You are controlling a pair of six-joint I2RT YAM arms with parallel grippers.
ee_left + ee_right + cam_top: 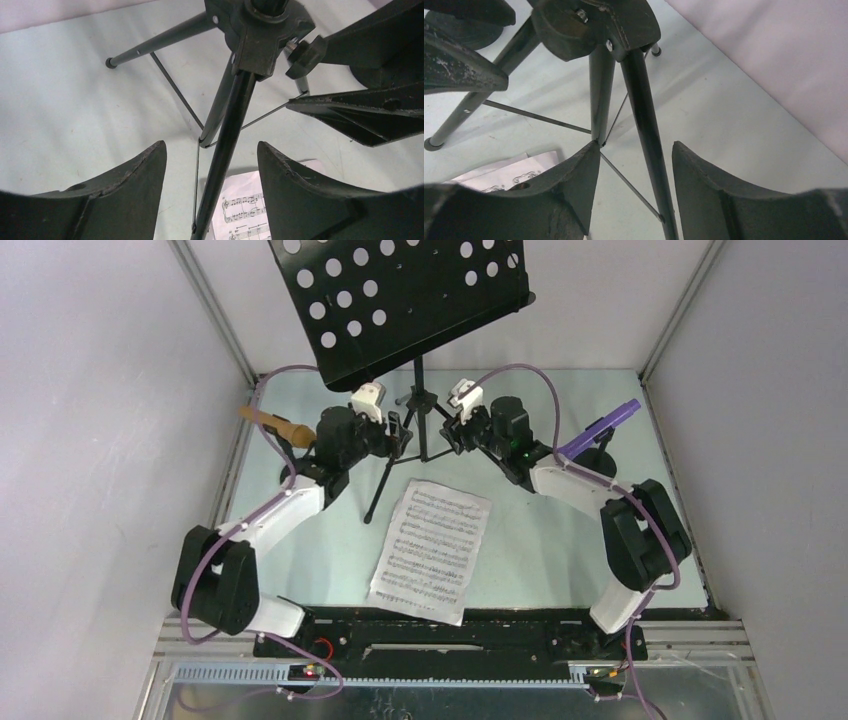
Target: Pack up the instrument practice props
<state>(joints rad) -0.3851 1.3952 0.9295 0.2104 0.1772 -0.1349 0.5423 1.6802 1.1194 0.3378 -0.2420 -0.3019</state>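
Music rack [400, 300] stands at the back of the table [540, 540], in the upper middle of the top view. It is black and full of round holes, and its plate tilts. Its thin pole goes down to three tripod legs [378, 502] that spread out on the table.

My left gripper [211, 145] is just left of the pole in the top view, low down by the legs. Its jaws are wide apart. In the left wrist view one black leg runs up the middle of the frame between my two fingers, with a gap on each side. I hold nothing there.

My right gripper [635, 145] is just right of the pole. Its jaws are apart too. In the right wrist view a leg runs down between the fingers, closer to the finger on the right side of the frame. I cannot tell if it touches that finger.

White sheet-music pages [432, 550] lie flat on the table in the lower middle of the top view, near one leg.

A tan microphone [275, 423] is at the left edge of the table, partly hidden by my left arm. A purple microphone [600, 428] is at the right edge, and it leans
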